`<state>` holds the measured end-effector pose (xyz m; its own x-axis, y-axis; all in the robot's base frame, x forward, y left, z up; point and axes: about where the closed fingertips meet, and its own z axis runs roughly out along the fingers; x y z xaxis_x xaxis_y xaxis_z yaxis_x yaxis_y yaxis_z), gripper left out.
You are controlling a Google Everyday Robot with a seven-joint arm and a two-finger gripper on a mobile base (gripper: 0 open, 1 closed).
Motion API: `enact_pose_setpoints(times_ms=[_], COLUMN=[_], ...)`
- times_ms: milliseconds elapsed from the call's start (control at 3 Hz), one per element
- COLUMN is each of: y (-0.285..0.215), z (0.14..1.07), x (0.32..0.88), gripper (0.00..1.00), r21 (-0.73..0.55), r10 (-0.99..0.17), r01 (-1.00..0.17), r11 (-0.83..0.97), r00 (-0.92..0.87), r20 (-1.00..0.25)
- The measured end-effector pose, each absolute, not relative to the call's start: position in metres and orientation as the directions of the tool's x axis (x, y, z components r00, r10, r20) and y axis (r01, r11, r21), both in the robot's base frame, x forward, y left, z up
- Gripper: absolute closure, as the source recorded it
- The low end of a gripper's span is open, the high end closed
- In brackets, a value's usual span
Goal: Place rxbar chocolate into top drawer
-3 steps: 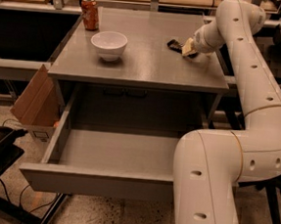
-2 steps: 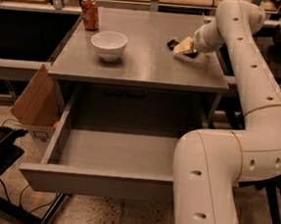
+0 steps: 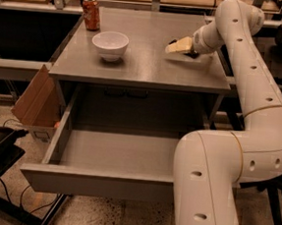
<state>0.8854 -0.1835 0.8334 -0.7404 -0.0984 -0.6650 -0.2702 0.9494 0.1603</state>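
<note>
Grey cabinet top point(image 3: 135, 64) fills the far half of your view. An orange can point(image 3: 91, 14) stands at its far left corner, with a white bowl point(image 3: 110, 44) just near of it. Below, the drawer point(image 3: 100, 184) is pulled fully out toward you, and nothing shows in the part of its floor that you can see. A cardboard box point(image 3: 33, 102) leans by the cabinet's left side.

Your arm point(image 3: 259, 110) rises on the right and bends over the top. It sets the gripper point(image 3: 172, 47) low on the right side of the surface, well apart from the bowl.

Over the last second the gripper has slid a little to the left. The bar point(image 3: 174, 40) used to lie plainly to the left of it. Now the gripper covers most of the bar, and only a dark sliver shows at its far edge. The bar is on the cabinet top, not in the drawer.

You cannot tell whether the jaws have clenched on the wrapper or stand released around it. My reading is that you are working at the bar.

A flat bar on a smooth top may skid ahead of a sideways push. Confirm the hold before you lift. Then you need to bring the bar near, past the top's front edge, and down into the drawer.
</note>
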Motion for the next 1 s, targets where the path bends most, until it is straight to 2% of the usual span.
enact_pose_setpoints(times_ms=[667,1000], y=[-0.173,-0.173], z=[0.89,0.89], x=[0.891,0.891], gripper=[0.0,0.0], r21=[-0.023,-0.023], r10=[-0.281,-0.281], r01=[-0.399,-0.399], r11=[0.917,0.917], r00=[-0.602,-0.602], r20=[-0.748,-0.747])
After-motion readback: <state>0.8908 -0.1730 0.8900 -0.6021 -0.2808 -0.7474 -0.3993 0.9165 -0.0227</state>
